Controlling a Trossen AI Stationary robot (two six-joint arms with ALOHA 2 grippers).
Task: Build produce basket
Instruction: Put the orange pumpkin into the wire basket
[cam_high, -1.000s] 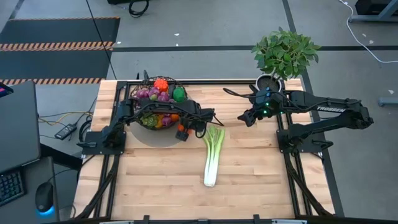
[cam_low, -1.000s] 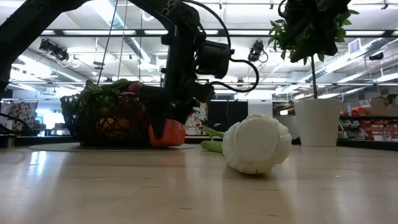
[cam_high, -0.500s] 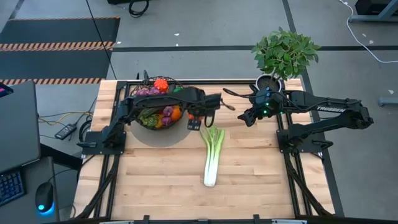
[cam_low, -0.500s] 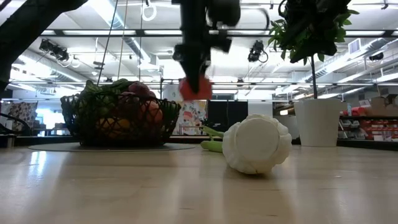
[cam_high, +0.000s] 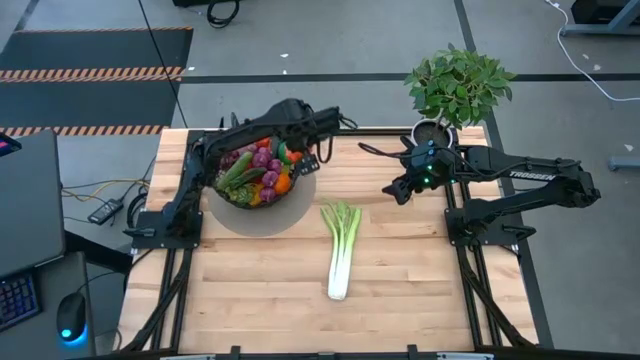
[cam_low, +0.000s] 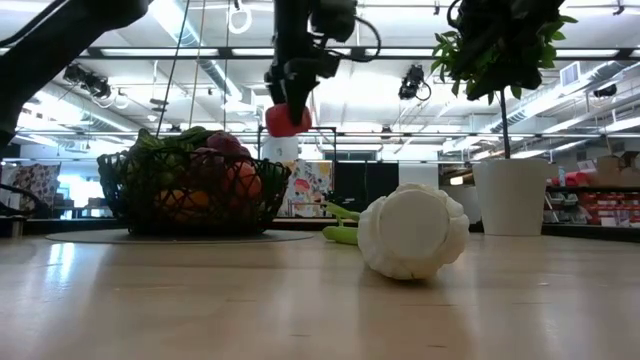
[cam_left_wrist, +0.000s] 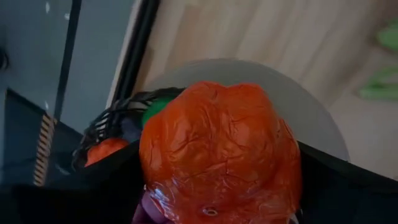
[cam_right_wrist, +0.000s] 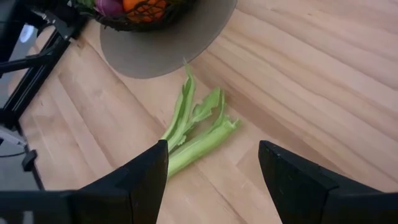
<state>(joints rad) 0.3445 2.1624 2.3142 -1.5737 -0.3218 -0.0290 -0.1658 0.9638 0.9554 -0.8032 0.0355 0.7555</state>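
The left gripper (cam_low: 287, 112) hangs above the basket (cam_high: 256, 178), its jaws clamped wide around a red-orange pepper (cam_left_wrist: 219, 152). The basket, heaped with produce, sits near the bench's far-left corner on a round grey mat (cam_high: 262, 215). The right gripper (cam_right_wrist: 211, 168) waits open near the potted plant (cam_high: 458, 88); the leek (cam_high: 341, 248) lies mid-bench.

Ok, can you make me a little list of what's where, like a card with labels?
left gripper: held above the basket's edge, gripping a red-orange pepper
basket: on a round grey mat, full of fruit and vegetables
leek: lying on the table, outside the basket
right gripper: open, waiting near the potted plant
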